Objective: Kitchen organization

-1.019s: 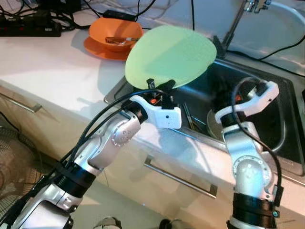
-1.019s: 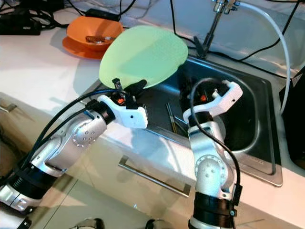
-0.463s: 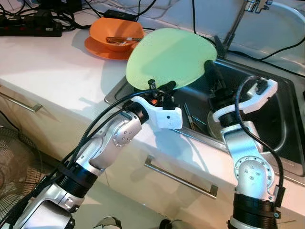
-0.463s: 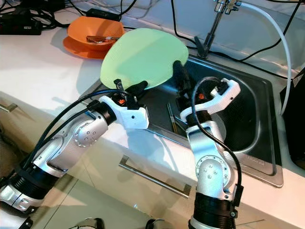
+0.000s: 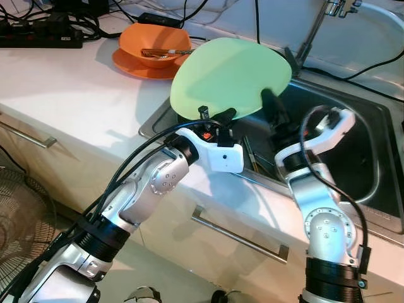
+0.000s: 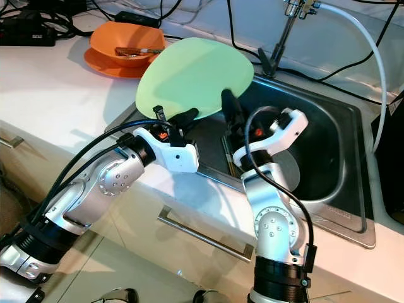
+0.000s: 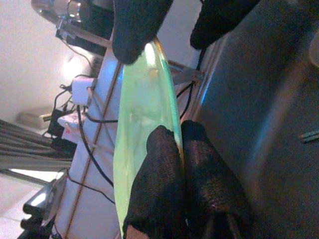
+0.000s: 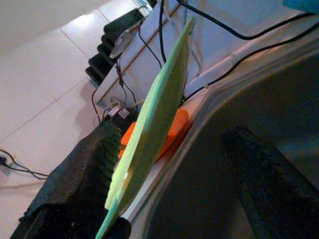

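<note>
Left gripper [image 5: 214, 118] is being kept clamped on the round pale-green plastic plate [image 5: 230, 76], held tilted above the steel sink [image 5: 353, 113] so the wide-open right gripper [image 6: 228, 110] can straddle its rim.

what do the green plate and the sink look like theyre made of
Green plate: probably plastic or melamine; matte, thin, and its edge glows translucent in the left wrist view. Sink: looks like brushed stainless steel, grey with soft streaked reflections.
</note>
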`<state>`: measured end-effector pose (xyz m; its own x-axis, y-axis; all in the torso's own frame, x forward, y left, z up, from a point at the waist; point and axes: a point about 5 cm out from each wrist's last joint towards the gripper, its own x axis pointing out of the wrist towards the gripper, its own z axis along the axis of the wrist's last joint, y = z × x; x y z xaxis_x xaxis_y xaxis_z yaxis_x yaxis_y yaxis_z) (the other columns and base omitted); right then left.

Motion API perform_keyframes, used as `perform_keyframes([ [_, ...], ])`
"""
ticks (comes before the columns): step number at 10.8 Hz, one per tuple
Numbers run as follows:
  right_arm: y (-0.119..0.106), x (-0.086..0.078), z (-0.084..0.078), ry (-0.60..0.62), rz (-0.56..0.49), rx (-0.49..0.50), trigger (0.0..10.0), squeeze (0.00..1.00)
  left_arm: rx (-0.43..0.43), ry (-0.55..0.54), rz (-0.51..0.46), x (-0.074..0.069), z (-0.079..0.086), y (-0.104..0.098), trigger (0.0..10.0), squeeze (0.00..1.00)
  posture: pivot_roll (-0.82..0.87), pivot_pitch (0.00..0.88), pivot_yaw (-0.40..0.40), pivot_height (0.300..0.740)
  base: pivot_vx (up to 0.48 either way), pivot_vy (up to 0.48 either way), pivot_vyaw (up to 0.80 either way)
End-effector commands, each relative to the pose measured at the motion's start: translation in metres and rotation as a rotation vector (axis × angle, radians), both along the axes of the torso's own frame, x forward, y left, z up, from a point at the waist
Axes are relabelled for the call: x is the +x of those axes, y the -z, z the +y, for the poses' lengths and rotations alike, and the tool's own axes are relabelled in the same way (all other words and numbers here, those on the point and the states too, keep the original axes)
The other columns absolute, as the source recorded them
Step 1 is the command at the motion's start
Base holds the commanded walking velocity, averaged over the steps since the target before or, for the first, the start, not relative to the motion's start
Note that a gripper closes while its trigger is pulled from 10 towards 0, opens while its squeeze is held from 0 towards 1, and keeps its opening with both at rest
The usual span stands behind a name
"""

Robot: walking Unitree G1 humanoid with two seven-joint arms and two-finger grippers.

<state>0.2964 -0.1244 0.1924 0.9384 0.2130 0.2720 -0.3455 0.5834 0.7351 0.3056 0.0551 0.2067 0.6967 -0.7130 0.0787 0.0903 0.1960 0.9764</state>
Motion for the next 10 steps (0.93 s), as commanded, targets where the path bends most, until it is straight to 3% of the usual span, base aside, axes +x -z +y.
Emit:
perform_keyframes([
  [1,0.001,0.001,0.001,0.005,0.005,-0.005,10.0,0.0,-0.003,0.062,-0.039,-0.006,-0.01,-0.009,10.0,0.0,-0.06,0.072,-0.097,0.74,0.0,0.0,0.0],
  [4,0.001,0.006,0.007,0.0,0.014,-0.004,10.0,0.0,0.009,0.091,-0.029,-0.009,-0.013,-0.007,10.0,0.0,-0.06,0.073,-0.098,0.74,0.0,0.0,0.0],
  [5,0.001,0.007,0.006,0.01,0.02,-0.002,9.5,0.0,0.011,0.091,-0.028,-0.009,-0.013,-0.007,10.0,0.0,-0.06,0.073,-0.098,0.74,0.0,0.0,0.0],
  [6,0.002,0.008,0.004,0.027,0.029,0.0,0.0,0.0,0.012,0.09,-0.028,-0.009,-0.013,-0.007,10.0,0.0,-0.06,0.073,-0.098,0.74,0.0,0.0,0.0],
  [10,0.005,0.013,-0.005,0.093,0.065,0.002,0.0,0.0,0.022,0.081,-0.028,-0.008,-0.011,-0.006,10.0,0.0,-0.06,0.071,-0.098,0.74,0.0,0.0,0.0],
])
